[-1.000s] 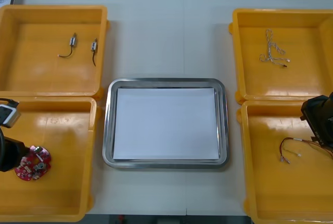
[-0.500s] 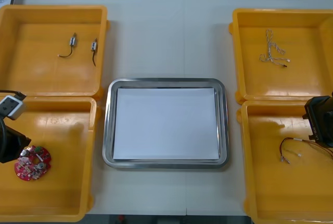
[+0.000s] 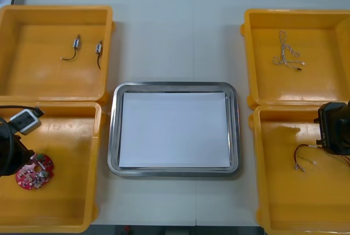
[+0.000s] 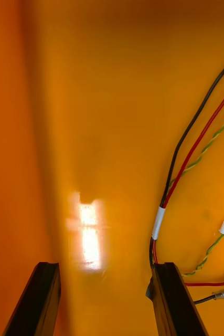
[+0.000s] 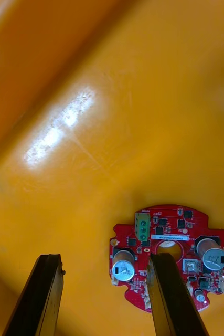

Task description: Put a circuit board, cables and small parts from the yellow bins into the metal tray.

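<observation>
We have the left gripper (image 5: 105,262) open over the circuit board (image 5: 164,231) in the near-left bin (image 3: 71,202), one finger overlapping the board's edge. Its wrist has swung right in the last second; the board hasn't moved. Right gripper (image 4: 105,270) is also open and has crept nearer the red and yellow cable (image 4: 191,157) in the near-right bin (image 3: 256,164). We read both as pre-grasp. The metal tray (image 3: 113,136) still holds no parts.

You see a red circuit board (image 5: 169,254) with a green block beside your left gripper (image 5: 104,260). Beside your right gripper (image 4: 104,268): black, red and twisted yellow-green cables (image 4: 158,222).
</observation>
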You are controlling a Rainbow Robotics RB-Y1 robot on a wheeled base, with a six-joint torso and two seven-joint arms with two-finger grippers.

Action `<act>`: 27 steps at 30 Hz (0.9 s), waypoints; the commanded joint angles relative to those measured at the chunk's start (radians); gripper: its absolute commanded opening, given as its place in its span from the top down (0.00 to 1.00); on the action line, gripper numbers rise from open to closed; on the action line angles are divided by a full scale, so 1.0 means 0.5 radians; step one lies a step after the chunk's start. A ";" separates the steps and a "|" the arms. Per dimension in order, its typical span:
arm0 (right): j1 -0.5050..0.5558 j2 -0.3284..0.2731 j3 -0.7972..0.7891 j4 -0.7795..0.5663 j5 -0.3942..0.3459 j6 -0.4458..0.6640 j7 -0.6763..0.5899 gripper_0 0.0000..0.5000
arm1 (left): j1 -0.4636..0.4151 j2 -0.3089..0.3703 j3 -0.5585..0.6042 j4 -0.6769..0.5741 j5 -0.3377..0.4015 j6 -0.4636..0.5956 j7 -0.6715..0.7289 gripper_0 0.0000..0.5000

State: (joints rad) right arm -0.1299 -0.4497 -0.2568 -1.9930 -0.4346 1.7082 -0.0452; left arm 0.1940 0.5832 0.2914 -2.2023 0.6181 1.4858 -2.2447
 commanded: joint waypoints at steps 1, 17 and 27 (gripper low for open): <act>0.113 0.050 -0.057 -0.024 0.041 -0.078 -0.048 0.00 | -0.026 0.085 -0.116 0.094 0.003 -0.085 -0.137 0.08; 0.189 0.089 -0.063 -0.024 0.035 -0.091 -0.048 0.00 | -0.029 0.128 -0.218 0.152 -0.055 -0.057 -0.143 0.14; 0.189 0.099 -0.063 0.013 0.010 -0.121 -0.041 0.00 | -0.078 0.153 -0.251 0.208 -0.077 -0.076 -0.125 0.15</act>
State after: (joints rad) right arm -0.0534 -0.4166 -0.2595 -1.9864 -0.4232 1.6556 -0.0453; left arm 0.1890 0.6213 0.1904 -2.1128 0.5933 1.4546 -2.2448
